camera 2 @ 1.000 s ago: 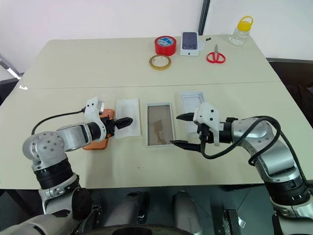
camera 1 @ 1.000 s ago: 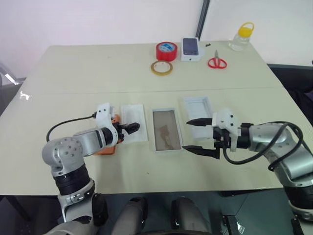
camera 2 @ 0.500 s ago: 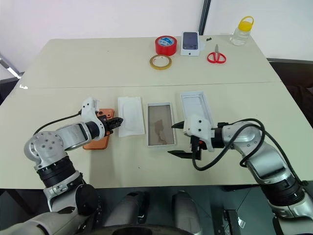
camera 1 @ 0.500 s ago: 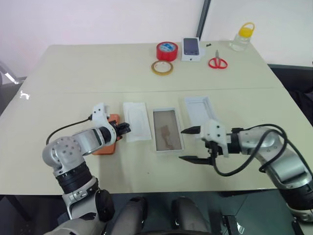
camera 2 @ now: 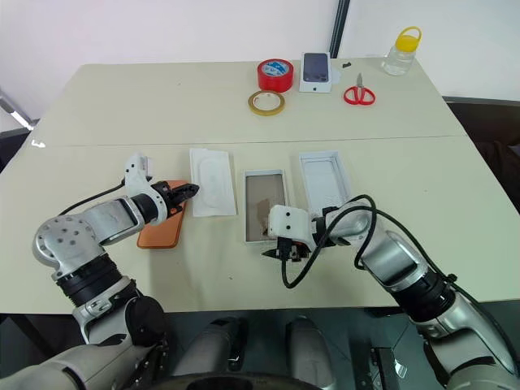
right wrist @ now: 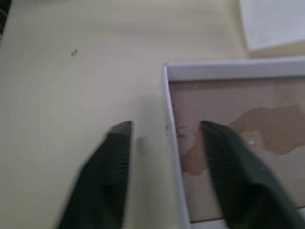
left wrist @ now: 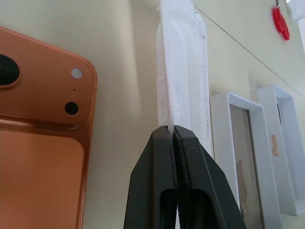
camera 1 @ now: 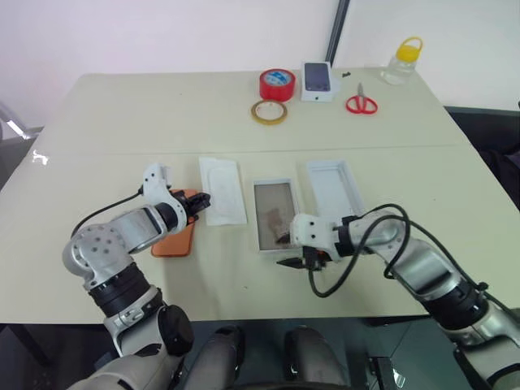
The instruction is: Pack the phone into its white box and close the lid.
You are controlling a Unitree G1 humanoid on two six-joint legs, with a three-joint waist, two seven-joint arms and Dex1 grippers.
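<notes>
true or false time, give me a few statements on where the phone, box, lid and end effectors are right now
1. The phone lies on the table, outside the white box. True.
2. The left end effector is shut on the phone. False: it pinches the flat white insert.
3. The right end effector straddles a rim of the white box. True.
4. The lid already covers the box. False: it lies open beside it.
5. The red scissors lie inside the lid. False: they lie at the table's far edge.
</notes>
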